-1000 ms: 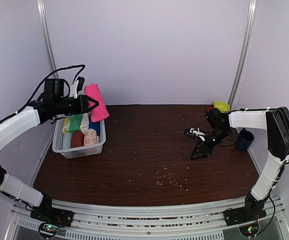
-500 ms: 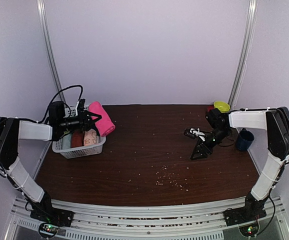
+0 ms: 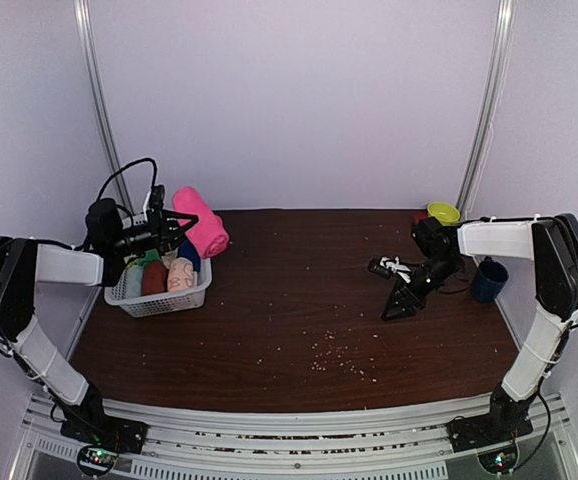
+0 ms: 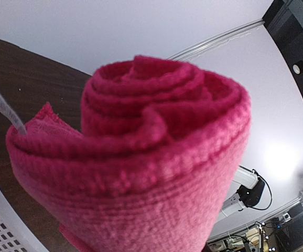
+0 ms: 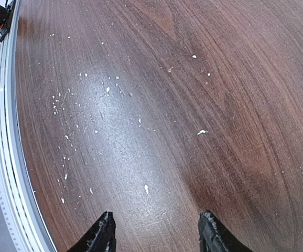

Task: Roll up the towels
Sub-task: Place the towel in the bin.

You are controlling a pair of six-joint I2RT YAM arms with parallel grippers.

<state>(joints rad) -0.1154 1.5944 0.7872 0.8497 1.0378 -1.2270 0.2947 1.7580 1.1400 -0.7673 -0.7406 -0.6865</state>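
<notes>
Above right rim of white plastic mesh basket (image 3: 164, 302): left gripper (image 3: 176, 228) clamped on rolled hot pink cloth towel (image 3: 202, 226), long axis tilted across gripper. Right gripper (image 3: 401, 306) parted, empty, well apart over surface (image 3: 289, 300).

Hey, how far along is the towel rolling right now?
Done: several rolled towels sit packed in the white plastic mesh basket. In hand: the left tool grips a rolled hot pink cloth towel by the basket. Left: probably setting that roll down; no flat towel shows. The right tool hangs open.

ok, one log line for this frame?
left gripper: shut on pink towel, rolled, aloft near basket | right gripper: open, empty, over table
</notes>
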